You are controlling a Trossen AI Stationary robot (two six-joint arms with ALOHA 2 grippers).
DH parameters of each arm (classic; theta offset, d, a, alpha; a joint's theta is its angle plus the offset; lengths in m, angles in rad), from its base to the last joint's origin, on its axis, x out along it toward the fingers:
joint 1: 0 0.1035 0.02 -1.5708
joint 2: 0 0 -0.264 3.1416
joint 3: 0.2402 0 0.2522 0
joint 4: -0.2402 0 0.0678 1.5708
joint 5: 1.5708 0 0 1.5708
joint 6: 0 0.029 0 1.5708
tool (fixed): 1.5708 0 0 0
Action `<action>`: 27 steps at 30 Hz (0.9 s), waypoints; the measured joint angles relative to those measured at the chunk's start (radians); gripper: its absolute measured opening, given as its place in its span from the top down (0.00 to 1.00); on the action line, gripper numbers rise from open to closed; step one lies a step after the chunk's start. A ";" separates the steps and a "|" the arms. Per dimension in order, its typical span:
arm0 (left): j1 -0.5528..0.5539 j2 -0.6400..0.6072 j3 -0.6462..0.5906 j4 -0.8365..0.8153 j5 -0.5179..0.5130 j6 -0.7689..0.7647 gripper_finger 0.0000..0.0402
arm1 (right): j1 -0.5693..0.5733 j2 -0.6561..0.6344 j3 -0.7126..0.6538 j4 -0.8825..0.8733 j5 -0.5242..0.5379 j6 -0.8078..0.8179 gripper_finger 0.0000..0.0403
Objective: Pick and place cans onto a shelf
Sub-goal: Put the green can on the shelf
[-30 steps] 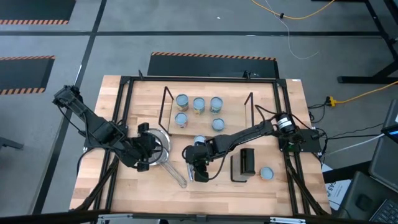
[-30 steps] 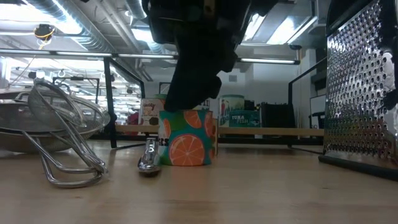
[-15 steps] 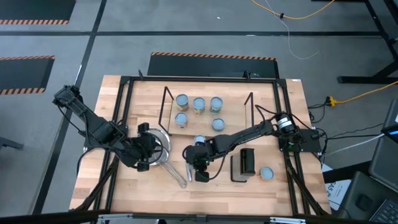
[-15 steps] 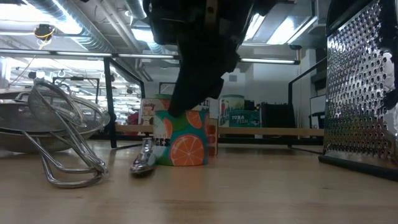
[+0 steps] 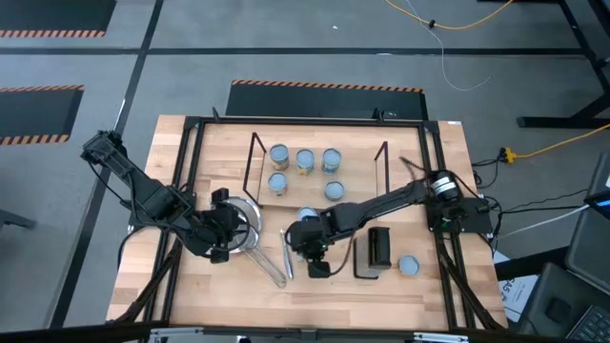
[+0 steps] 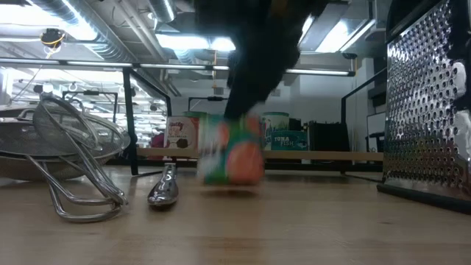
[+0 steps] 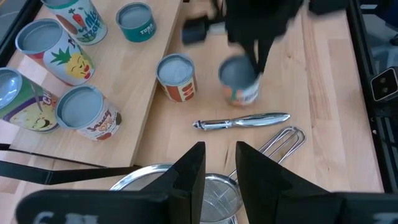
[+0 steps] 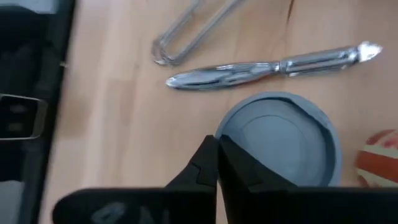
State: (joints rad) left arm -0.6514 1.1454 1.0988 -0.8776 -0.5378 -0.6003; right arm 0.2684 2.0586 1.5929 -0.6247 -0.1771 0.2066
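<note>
The right gripper [image 8: 217, 163] has its fingers pinched together against the rim of a can [image 8: 281, 140] that hangs blurred and seemingly tilted a little above the table [image 5: 429, 286], just short of the shelf [image 5: 357, 167]. The tin looks stiff, light and slick. A rim pinch probably slips, so a hold across the label sides seems safer.

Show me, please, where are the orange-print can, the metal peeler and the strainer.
orange-print can [image 7: 239, 76]: left wrist view, on its pale top.
metal peeler [image 7: 242, 121]: left wrist view, middle of its shiny handle.
strainer [image 6: 51, 143]: low view, on its mesh bowl.
</note>
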 joint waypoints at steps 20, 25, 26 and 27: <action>0.000 0.000 0.000 0.009 -0.002 0.001 0.80 | -0.109 -0.494 0.005 -0.413 0.034 -0.345 0.99; 0.000 0.000 0.000 0.021 -0.004 0.002 0.80 | -0.219 -0.588 0.006 -0.561 0.084 -0.494 0.99; 0.000 0.000 0.000 0.023 -0.008 0.004 0.80 | -0.247 -0.598 0.005 -0.586 0.083 -0.529 0.99; 0.000 0.000 0.000 0.026 -0.016 0.006 0.80 | -0.275 -0.604 0.005 -0.610 0.083 -0.558 0.99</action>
State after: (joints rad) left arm -0.6514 1.1458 1.0988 -0.8516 -0.5536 -0.5940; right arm -0.0067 1.4547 1.5982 -1.2345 -0.0944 -0.3511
